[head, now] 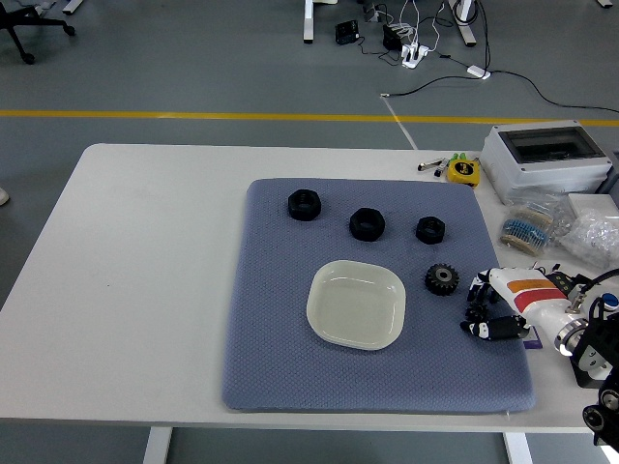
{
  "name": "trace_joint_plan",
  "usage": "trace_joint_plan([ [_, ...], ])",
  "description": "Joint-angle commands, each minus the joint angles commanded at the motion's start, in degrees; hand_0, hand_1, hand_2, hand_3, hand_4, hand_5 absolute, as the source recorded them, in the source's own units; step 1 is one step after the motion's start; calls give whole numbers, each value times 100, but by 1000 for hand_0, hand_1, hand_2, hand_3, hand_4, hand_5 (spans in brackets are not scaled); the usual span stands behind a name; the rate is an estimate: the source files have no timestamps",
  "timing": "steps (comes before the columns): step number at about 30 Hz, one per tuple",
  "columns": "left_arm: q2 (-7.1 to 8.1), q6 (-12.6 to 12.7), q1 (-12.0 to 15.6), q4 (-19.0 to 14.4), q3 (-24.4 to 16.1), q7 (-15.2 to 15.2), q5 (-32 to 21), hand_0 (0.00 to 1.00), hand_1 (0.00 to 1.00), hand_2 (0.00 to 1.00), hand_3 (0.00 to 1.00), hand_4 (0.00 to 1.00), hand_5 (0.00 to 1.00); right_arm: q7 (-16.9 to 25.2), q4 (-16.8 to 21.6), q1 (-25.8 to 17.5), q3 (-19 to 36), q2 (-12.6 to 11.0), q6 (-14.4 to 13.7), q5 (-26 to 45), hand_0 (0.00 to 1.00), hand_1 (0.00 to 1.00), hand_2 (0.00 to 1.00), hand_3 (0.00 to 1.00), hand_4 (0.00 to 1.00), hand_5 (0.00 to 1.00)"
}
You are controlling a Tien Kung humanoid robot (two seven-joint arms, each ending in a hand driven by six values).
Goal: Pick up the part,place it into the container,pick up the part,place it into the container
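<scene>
I see my right hand (495,309) low over the small gear (477,311) — fingers (488,331) curled around it, grip uncertain. The toothed larger gear (442,279) lies flat beside the glossy, rounded-square dish (356,304).

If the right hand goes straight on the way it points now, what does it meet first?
The right hand points left across the mat. The small gear seems already under its fingers; beyond that, probably the dish, though depth is unclear.

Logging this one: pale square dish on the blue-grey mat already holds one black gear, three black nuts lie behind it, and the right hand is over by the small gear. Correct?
One error: the pale square dish on the blue-grey mat is empty, as the head view shows. The larger black gear lies on the mat to the dish's right. The three black nuts do lie behind it, and the right hand is at the small gear.
</scene>
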Motion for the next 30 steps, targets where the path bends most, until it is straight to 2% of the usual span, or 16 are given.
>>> trace_joint_plan([
  [4, 7, -6, -9, 0, 40, 5, 13, 739, 748, 812, 601, 693, 635, -15, -35, 1, 18, 7, -54, 32, 288, 430, 493, 523, 773, 322],
  [5, 7, -8, -12, 0, 36, 8, 29, 739, 746, 812, 599, 695, 644, -14, -41, 4, 15, 8, -76, 43, 211, 383, 442, 489, 706, 274],
  [10, 5, -9, -32, 0, 24, 37, 99, 739, 746, 812, 599, 695, 644, 1, -96, 25, -5, 15, -108, 60, 211, 383, 442, 489, 706, 274],
  [11, 4, -7, -34, 0, 6, 43, 124, 738, 745, 812, 601, 691, 643, 11, -111, 30, -9, 18, -103, 65, 193, 317, 408, 455, 775, 206],
  [16, -7, 8, -42, 0, -104, 52, 238, 738, 745, 812, 601, 691, 643, 67, -161, 31, -4, 27, -41, 92, 193, 317, 408, 455, 775, 206],
  [17, -6, 7, -46, 0, -105, 55, 253, 737, 744, 810, 600, 689, 644, 85, -164, 24, 1, 27, -37, 105, 188, 276, 391, 426, 775, 200],
  [21, 0, 4, -52, 0, -92, 58, 281, 737, 744, 810, 600, 689, 644, 148, -140, -3, 18, 22, -51, 134, 188, 276, 391, 426, 775, 200],
  [30, 2, 17, -67, 0, -132, 66, 345, 736, 740, 807, 601, 679, 640, 252, 149, -57, 148, -24, -206, 144, 184, 259, 369, 400, 776, 205],
])
